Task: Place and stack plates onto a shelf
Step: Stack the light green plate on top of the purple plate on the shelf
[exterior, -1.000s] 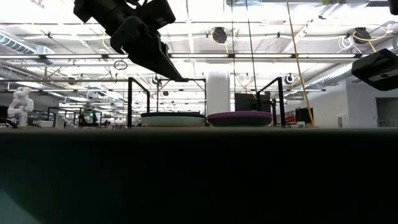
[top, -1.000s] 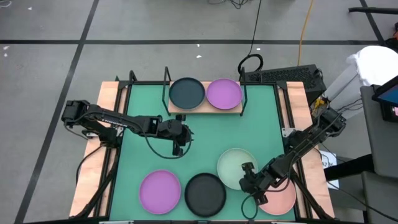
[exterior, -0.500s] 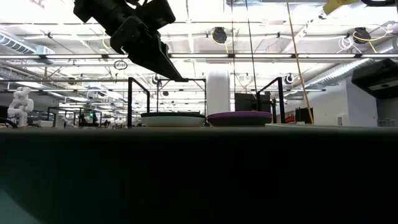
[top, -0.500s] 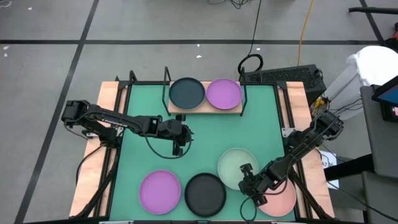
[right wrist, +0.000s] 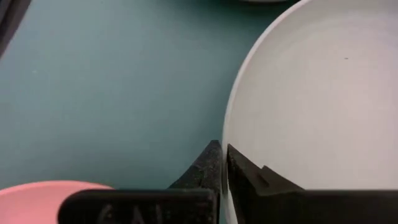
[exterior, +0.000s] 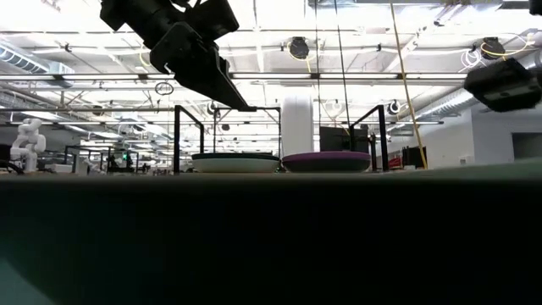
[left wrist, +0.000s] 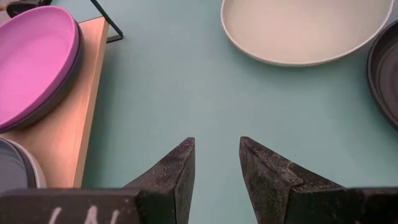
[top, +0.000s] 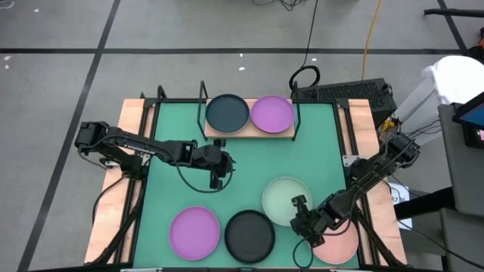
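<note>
A: Why was the right gripper (top: pixel 301 214) so low at the pale plate (top: pixel 285 199)?
B: Fingers were pinched shut on its rim, near edge. Thin rim, so they looked almost together. Prob. the hold for lifting it to the shelf (top: pixel 249 130).
A: And the left gripper (top: pixel 218 178)?
B: Parked mid-table, fingers apart, nothing in them. Waiting, I'd say.
A: Shelf status?
B: Dark plate (top: pixel 227 112) & purple plate (top: pixel 272 113) side by side on it, so pale one likely stacks on top. Second purple plate (top: pixel 194 233), black plate (top: pixel 249 235), pink plate (top: pixel 342 240) sat at the table's near edge.
</note>
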`<action>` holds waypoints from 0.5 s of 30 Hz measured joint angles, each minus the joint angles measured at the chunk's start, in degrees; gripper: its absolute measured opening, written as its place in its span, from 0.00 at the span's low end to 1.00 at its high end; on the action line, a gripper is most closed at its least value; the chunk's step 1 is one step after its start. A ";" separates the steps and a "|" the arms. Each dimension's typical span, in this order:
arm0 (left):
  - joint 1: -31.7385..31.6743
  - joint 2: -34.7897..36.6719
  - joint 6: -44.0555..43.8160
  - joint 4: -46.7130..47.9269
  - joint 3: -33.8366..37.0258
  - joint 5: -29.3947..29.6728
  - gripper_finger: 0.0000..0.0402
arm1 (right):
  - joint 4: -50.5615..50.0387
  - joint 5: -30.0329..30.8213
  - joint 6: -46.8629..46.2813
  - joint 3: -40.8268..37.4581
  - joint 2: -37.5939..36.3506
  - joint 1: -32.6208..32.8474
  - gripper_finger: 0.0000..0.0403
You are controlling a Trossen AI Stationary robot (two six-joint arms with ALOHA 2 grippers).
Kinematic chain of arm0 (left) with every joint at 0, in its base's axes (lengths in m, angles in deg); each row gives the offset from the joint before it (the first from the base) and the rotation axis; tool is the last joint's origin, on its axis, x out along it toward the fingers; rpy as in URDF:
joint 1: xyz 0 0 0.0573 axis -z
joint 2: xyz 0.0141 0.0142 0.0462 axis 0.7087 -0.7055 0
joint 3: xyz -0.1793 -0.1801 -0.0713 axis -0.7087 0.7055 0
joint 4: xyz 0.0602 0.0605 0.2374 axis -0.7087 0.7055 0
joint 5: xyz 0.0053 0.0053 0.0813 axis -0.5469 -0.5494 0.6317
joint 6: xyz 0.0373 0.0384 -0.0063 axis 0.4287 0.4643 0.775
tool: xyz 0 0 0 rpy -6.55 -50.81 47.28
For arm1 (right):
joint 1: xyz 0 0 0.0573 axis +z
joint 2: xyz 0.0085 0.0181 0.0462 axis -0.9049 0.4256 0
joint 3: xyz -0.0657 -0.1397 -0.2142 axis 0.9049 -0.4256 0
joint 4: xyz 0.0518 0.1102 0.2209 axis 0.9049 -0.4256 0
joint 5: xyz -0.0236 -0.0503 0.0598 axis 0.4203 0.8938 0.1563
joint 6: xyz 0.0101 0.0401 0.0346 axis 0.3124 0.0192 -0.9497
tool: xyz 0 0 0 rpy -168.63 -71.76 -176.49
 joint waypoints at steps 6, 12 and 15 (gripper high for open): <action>0.00 0.00 0.21 0.00 0.00 0.00 0.33 | -7.77 4.98 3.81 5.15 0.00 -1.04 0.00; 0.00 0.00 0.44 -0.01 0.00 0.00 0.33 | -13.13 7.81 9.40 9.68 0.00 -3.44 0.00; 0.00 0.00 0.45 -0.01 0.00 0.00 0.33 | -15.27 9.73 12.56 11.61 -0.02 -4.87 0.00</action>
